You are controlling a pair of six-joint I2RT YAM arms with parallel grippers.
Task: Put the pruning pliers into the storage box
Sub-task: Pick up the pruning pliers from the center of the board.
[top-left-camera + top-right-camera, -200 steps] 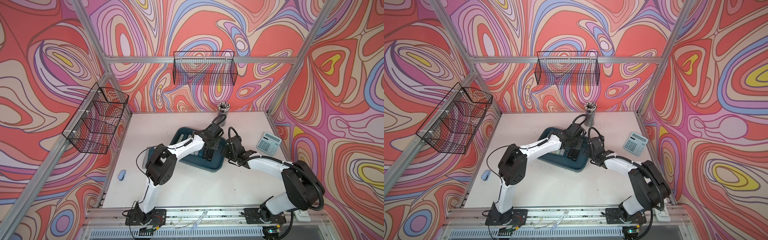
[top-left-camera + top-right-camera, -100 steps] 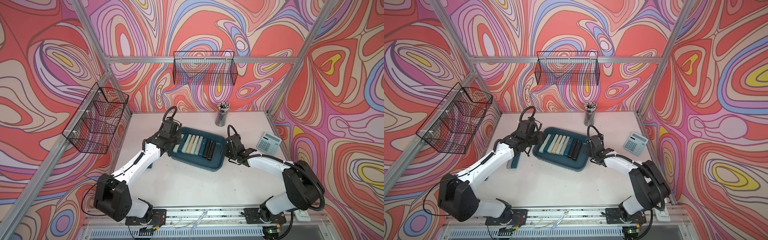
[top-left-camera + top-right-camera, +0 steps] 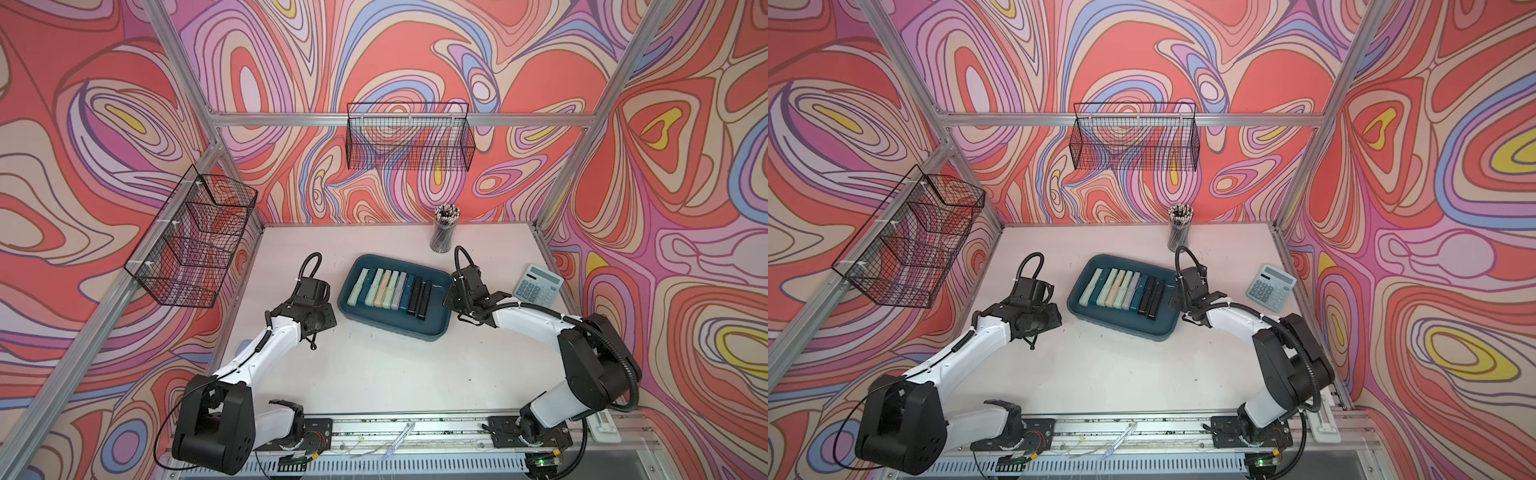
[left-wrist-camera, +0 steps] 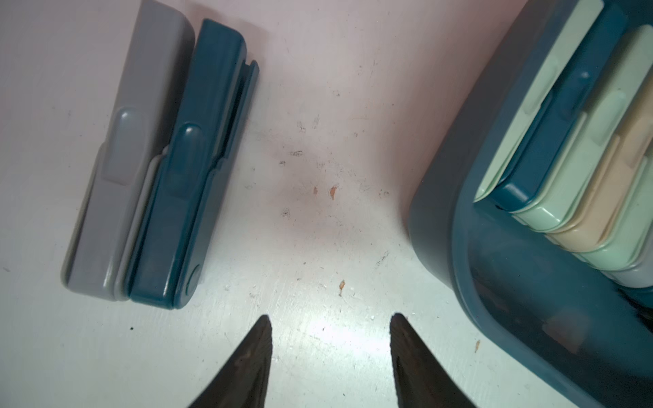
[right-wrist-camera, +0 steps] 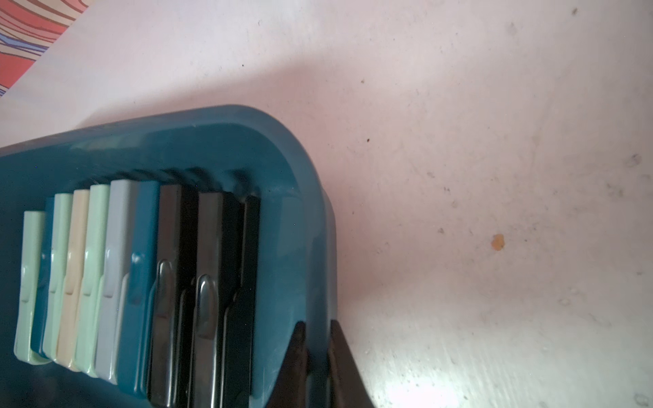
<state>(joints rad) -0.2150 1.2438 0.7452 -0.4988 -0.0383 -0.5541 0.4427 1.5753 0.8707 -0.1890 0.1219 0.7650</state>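
- Count: nine pruning pliers (image 3: 386, 289) are lying in the single storage box (image 3: 436, 311), packed on edge in one touching row. Three are mint, one beige, one grey, two teal and two black. A possible third black one cannot be separated.
- Two more are lying on the table (image 3: 374, 374) outside the box, side by side and touching: grey pliers (image 4: 116, 169) and teal pliers (image 4: 187, 176).
- Look: slim oblong plastic bars with rounded ends, each carrying a raised oblong tab on its face.
- Storage box: dark teal, shallow, with rounded corners, sitting mid-table.
- Left gripper (image 4: 330, 335): fingers are standing apart and holding nothing, hovering over bare table between the loose pair and the box.
- Right gripper (image 5: 317, 328): fingers are pinching the box wall at the end by the black pliers.
- Also: one wire basket (image 3: 409, 141) on the back wall and another wire basket (image 3: 195, 237) on the side wall, one pencil cup (image 3: 442, 232), one calculator (image 3: 538, 286). Its key markings are too small to read.
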